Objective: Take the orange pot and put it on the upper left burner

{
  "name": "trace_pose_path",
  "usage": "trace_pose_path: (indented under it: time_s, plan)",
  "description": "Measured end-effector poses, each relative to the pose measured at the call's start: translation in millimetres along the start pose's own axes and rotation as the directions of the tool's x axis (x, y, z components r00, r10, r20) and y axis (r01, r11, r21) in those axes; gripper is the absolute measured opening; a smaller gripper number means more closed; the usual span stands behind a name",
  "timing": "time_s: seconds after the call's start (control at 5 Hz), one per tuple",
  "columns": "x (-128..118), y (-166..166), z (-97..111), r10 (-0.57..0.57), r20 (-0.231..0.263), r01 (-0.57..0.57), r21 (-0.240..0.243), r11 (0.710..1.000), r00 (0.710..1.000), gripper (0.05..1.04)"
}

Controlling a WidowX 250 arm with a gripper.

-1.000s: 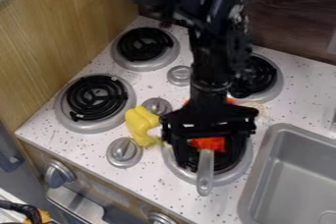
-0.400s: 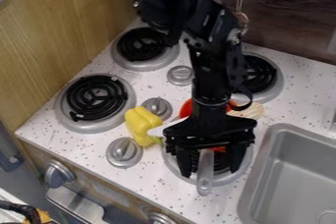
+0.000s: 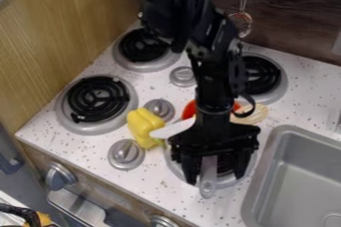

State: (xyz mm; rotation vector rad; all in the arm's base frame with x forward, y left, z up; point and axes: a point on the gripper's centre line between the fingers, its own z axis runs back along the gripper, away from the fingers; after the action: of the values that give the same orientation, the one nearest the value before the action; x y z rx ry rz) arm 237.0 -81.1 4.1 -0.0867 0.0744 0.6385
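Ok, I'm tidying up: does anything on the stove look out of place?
The yellow pepper sits off any burner, between two knobs, with a pale blade beside it: odd spots for food. I see no spill.

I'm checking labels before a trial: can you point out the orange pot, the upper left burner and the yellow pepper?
Orange pot (image 3: pixel 189 110): camera view, on the exposed left part of its orange body.
Upper left burner (image 3: pixel 143 46): camera view, on its black coil.
Yellow pepper (image 3: pixel 142 125): camera view, mid-body.
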Motion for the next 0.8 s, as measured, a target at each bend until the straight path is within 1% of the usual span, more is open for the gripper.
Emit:
trace_pose_path:
  time_s: [0.2,0.4,0.6,0.8]
  plan:
    - [1.6,0.8,-7.9,0.007,-0.005,-0.007,-0.012,1.000,1.000,0.959]
    - [2.8,1.1,-10.2,0.018,0.010,-0.018,-0.023,1.000,1.000,0.852]
    - [5.7,3.4,-11.4,0.020,0.034,-0.020,-0.017,1.000,0.999,0.550]
    - [6.2,3.3,-10.8,0.007,0.043,-0.006,-0.011,1.000,0.999,0.376]
